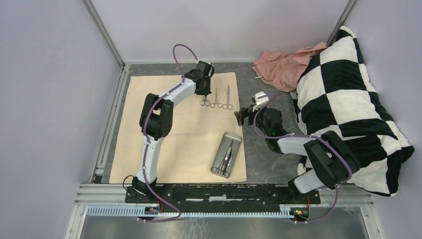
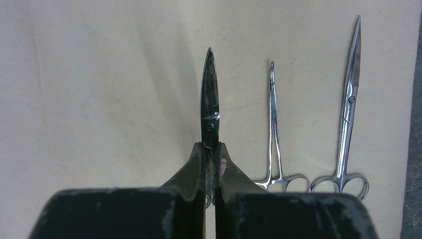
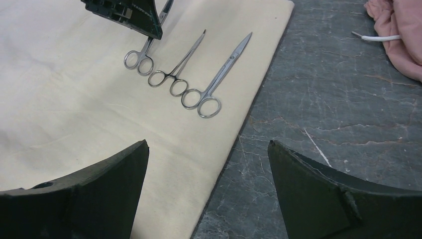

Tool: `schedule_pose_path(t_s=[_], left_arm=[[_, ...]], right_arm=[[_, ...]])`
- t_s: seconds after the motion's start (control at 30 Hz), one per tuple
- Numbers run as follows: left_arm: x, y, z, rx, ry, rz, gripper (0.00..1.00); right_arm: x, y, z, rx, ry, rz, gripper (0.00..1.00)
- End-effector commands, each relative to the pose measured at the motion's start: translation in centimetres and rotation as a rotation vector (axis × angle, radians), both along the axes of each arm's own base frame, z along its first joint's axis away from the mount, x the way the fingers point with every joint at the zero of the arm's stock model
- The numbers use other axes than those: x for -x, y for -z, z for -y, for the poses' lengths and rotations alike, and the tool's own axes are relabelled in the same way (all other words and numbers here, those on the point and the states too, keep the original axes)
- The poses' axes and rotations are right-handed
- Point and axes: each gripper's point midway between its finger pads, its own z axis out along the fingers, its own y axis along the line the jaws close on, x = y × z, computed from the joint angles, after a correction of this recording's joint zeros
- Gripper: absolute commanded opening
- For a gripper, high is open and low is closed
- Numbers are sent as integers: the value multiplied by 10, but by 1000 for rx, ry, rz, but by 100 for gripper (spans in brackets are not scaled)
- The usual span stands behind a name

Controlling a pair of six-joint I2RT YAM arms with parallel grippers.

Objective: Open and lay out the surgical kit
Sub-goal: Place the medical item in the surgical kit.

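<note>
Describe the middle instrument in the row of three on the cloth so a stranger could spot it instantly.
Find the beige cloth; three silver instruments sit side by side near its far right corner. The middle one is the thinnest, needle-nosed, shorter than the scissors to its right, and lies free, unlike its left neighbour in the left gripper.

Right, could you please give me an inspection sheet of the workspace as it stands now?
Surface: dark stone-look table, beige cloth spread flat on it.
Job's things: forceps and long scissors side by side on the cloth; short scissors beside them; steel tray nearer the arms, instruments inside.
Clutter: bunched pink cloth, checkered pillow at right.
Grippers: left gripper shut on the short scissors; right gripper open, empty.
Cables: purple cables on both arms; white cord by the pink cloth.
Surroundings: pale walls, metal frame rails.
</note>
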Motion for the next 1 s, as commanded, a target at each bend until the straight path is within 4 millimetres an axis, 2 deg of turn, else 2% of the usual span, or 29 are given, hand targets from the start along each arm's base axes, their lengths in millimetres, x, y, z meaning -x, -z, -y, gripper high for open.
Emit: schedule_pose_path(t_s=[0.0, 0.2, 0.3, 0.5, 0.67, 0.8, 0.9, 0.97], left_arm=[[-6, 2, -5, -33, 2, 6, 2], [-3, 16, -5, -41, -8, -36, 2], [-2, 20, -12, -61, -33, -46, 3], [-2, 27, -18, -60, -71, -66, 8], [-2, 25, -16, -45, -76, -68, 17], [-1, 19, -16, -36, -81, -65, 31], [0, 8, -16, -29, -86, -53, 39], [3, -7, -17, -16, -87, -35, 44]], right_arm=[[-8, -24, -12, -62, -34, 54, 96], [-8, -25, -11, -65, -32, 55, 96], [-8, -24, -11, -67, -35, 52, 96], [-8, -25, -12, -76, -40, 53, 96], [-8, -25, -12, -79, -43, 53, 96], [-8, -25, -14, -81, -50, 50, 96], [-9, -24, -14, -80, -53, 49, 96], [-9, -24, -15, -80, -54, 46, 96]])
